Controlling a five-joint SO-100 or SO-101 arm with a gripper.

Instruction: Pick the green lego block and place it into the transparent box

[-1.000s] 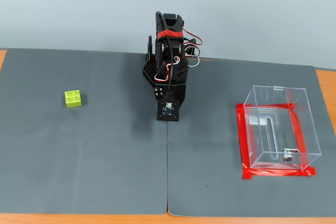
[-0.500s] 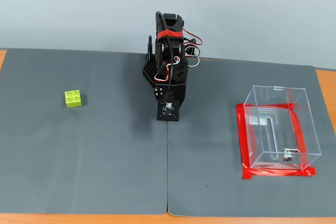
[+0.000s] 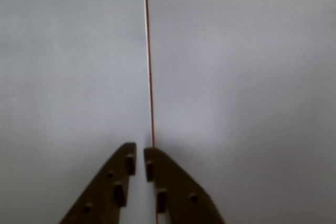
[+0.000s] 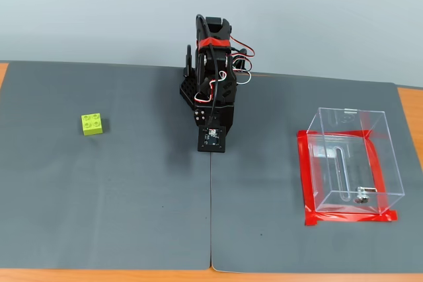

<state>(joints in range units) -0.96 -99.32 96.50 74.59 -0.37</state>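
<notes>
Nearby, studded green lego block (image 4: 92, 124) on matte grey mat (image 4: 132, 209).

In the fixed view the green lego block (image 4: 92, 124) sat at the left of the frame on the mat (image 4: 106, 196). The arm (image 4: 211, 90) stood at upper centre, and the transparent box (image 4: 352, 161) lay at the right (well apart from both).

Matt grey textured mats (image 4: 119, 196) over a wood-look orange worktop (image 4: 410, 107); glossy lime plastic green lego block (image 4: 92, 124); clear smooth plastic transparent box (image 4: 383, 156) edged with glossy red tape (image 4: 307, 183); matt dark plastic tool (image 3: 140, 163).
</notes>
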